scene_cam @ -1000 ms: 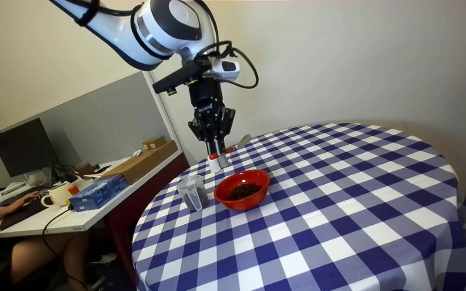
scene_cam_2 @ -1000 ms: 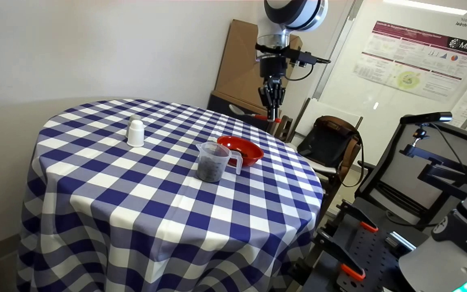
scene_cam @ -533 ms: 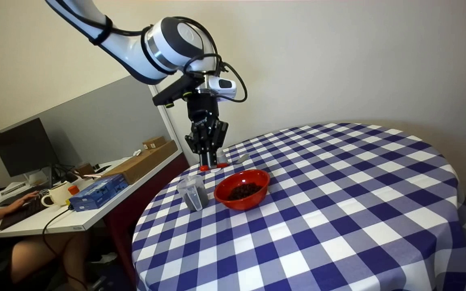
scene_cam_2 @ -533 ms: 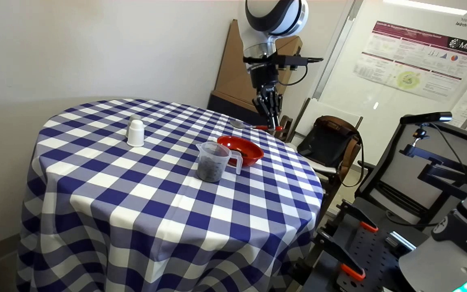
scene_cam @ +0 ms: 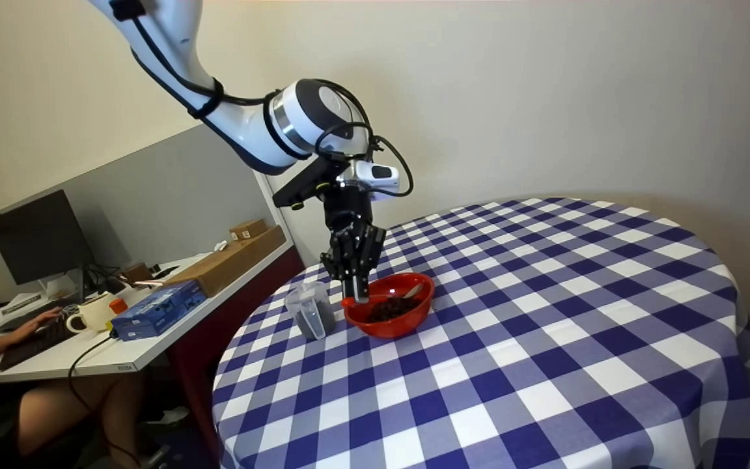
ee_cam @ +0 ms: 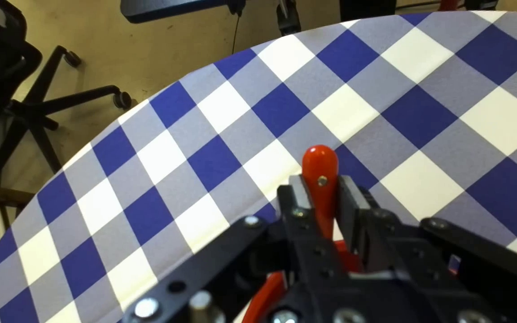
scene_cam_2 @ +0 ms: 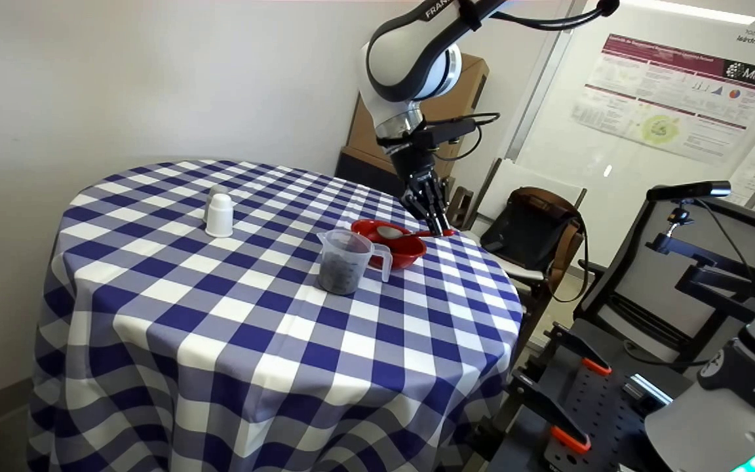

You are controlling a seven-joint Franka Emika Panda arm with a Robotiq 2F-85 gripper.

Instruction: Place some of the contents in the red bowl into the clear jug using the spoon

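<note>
My gripper (scene_cam: 355, 299) is shut on the orange-red handle of the spoon (ee_cam: 321, 166), low beside the rim of the red bowl (scene_cam: 398, 329). The spoon's silvery head (scene_cam_2: 388, 232) is inside the bowl's outline in both exterior views; whether it touches the contents I cannot tell. The contents (scene_cam: 389, 309), a dark heap, lie in the bowl's bottom. The clear jug (scene_cam_2: 346, 259) stands upright beside the bowl, its handle towards it, with dark matter visible in its lower part. In the wrist view the fingers hide most of the bowl (ee_cam: 265, 298).
A white shaker (scene_cam_2: 219, 217) stands on the table with a greyish one (scene_cam_2: 214, 194) behind it. The checked tablecloth (scene_cam: 544, 339) covers a round table. A desk with a blue box (scene_cam: 160, 311) and a seated person are beside it. A chair (scene_cam_2: 535, 229) stands past the table edge.
My gripper has come down with the spoon held. The spoon head has gone from above the table behind the bowl to inside the bowl's outline. The bowl and jug have not moved.
</note>
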